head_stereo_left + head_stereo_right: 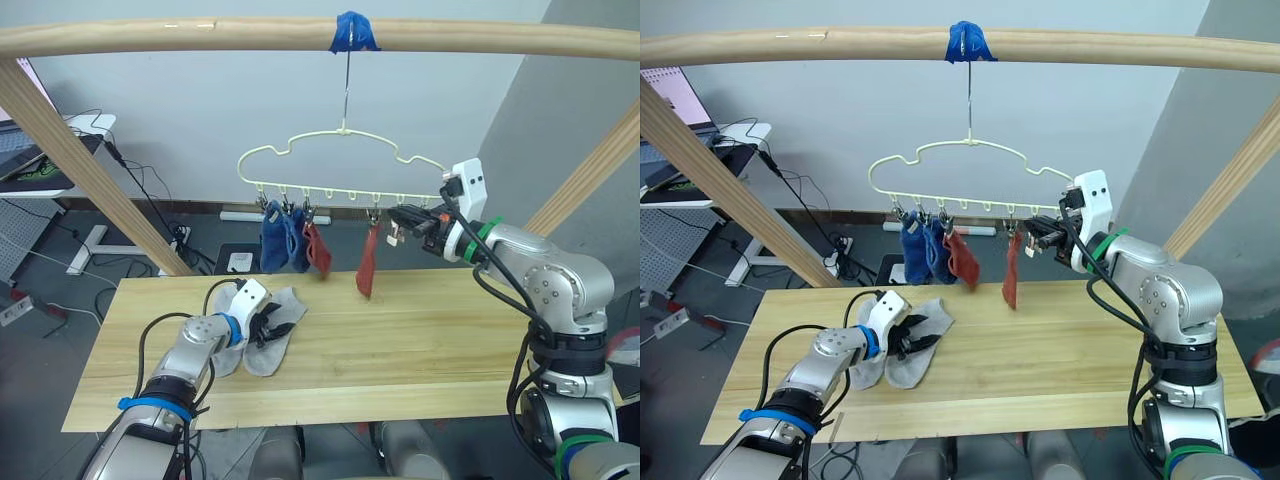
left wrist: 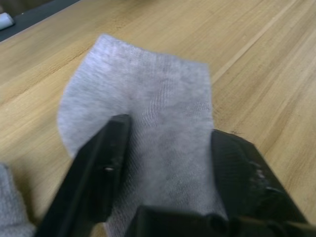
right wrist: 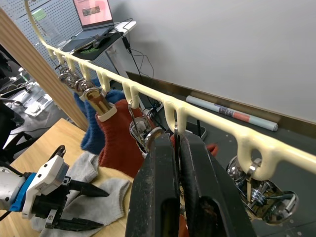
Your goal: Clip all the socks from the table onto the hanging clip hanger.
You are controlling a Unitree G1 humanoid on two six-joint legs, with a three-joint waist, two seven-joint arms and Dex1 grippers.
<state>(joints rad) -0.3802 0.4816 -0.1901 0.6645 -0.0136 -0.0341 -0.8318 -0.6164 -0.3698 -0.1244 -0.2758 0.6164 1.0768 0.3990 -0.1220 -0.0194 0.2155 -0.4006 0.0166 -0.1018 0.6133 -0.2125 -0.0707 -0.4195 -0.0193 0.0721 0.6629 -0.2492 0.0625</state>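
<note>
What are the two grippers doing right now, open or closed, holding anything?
Left gripper: open, fingers astride a grey sock on the table, not gripping it.
Right gripper: closed on a clip of the hanger.

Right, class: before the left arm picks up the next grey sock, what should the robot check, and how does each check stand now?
1. Left gripper open over a grey sock: ok.
2. Sock lies flat on the table: ok.
3. Second grey sock apart from the first: not ok, they overlap.
4. Right gripper steadies the clip hanger: ok, shut on a clip's loop.
5. Free clips left: cannot tell how many.
6. Blue socks and red socks hang clipped: ok.
</note>
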